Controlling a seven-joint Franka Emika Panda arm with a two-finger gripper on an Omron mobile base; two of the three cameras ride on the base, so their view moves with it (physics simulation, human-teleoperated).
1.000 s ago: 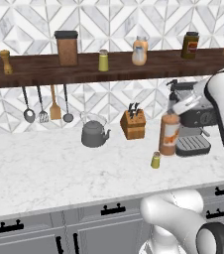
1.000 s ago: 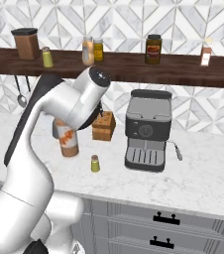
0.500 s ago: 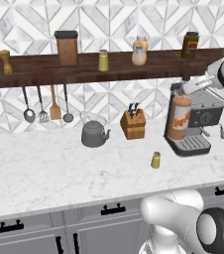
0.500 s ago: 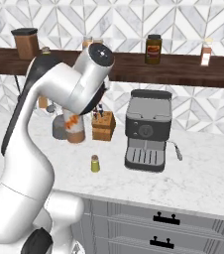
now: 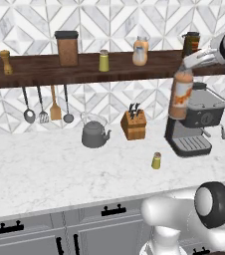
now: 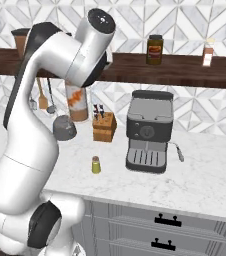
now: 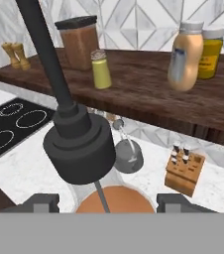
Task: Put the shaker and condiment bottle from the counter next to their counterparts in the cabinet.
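Note:
My gripper (image 5: 184, 70) is shut on the neck of the condiment bottle (image 5: 180, 95), which hangs upright in the air just under the front of the cabinet shelf (image 5: 45, 74), in front of the coffee machine. In the hand view the bottle's orange top (image 7: 78, 143) stands between my fingers (image 7: 43, 201). The shaker (image 5: 156, 160) stands on the counter (image 5: 45, 169), well below the bottle. On the shelf stand the counterparts: a matching shaker (image 7: 101, 69) and a squat orange bottle (image 7: 185, 55), with bare shelf between them.
On the shelf are also a brown canister (image 5: 67, 48), two wooden mills (image 5: 5, 61) and a dark jar (image 5: 190, 44). A kettle (image 5: 93, 134), a knife block (image 5: 134, 124) and the coffee machine (image 5: 194, 124) stand along the wall. Utensils (image 5: 45, 104) hang beneath the shelf.
The gripper has lifted the condiment bottle from near counter height up to just below the shelf. The shaker on the counter has stayed put.

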